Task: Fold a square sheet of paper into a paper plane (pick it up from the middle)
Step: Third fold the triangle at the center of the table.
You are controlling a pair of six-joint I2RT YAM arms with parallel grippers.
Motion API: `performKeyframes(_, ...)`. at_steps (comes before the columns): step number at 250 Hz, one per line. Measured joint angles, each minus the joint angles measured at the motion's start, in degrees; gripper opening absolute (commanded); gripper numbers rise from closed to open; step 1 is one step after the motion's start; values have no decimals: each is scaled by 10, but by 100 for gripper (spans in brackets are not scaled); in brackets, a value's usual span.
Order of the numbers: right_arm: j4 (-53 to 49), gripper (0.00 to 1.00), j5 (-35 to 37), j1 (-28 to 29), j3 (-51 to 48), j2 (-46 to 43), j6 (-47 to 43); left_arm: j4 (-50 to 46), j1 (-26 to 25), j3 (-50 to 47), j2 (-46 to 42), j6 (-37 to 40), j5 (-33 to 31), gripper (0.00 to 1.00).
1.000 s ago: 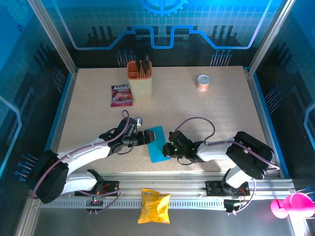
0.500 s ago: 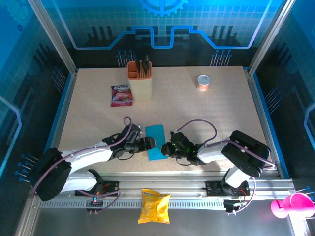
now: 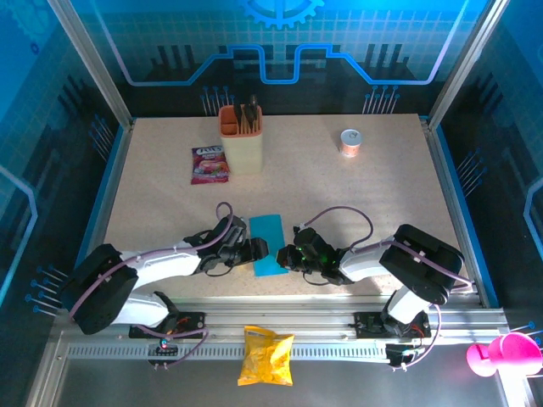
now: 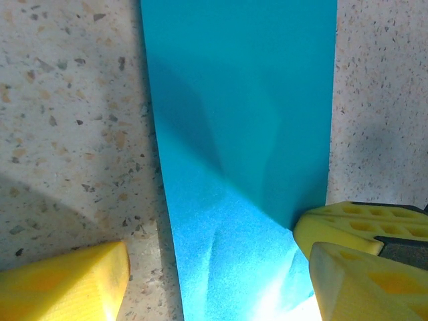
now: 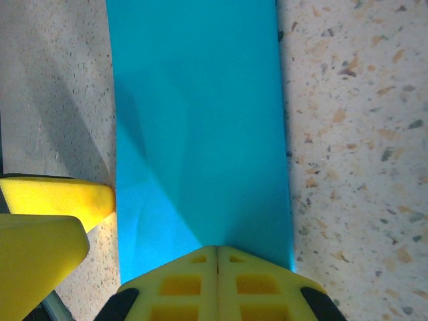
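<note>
Paper (image 3: 268, 246) folded narrow, creases clear from wrists; left claw (image 4: 214, 291) wide, right claw (image 5: 217, 261) closed.

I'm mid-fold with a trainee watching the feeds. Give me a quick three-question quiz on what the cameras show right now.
1. True or false: the right hand is shut, with its tips at the edge of the folded blue paper.
2. Which item lies on the grey metal ledge? A: pink snack packet. B: yellow crisp bag. C: orange holder.
3. Fill in: the left hand has its fingers ___, one on either side of the paper strip.

Key: 1 true; 2 B; 3 open.
</note>
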Motion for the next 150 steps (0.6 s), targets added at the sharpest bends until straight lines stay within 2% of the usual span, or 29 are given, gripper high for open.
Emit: performKeyframes(150,16,0,-2,0,-5,3,0,-1,-26,34,14,0,2,73)
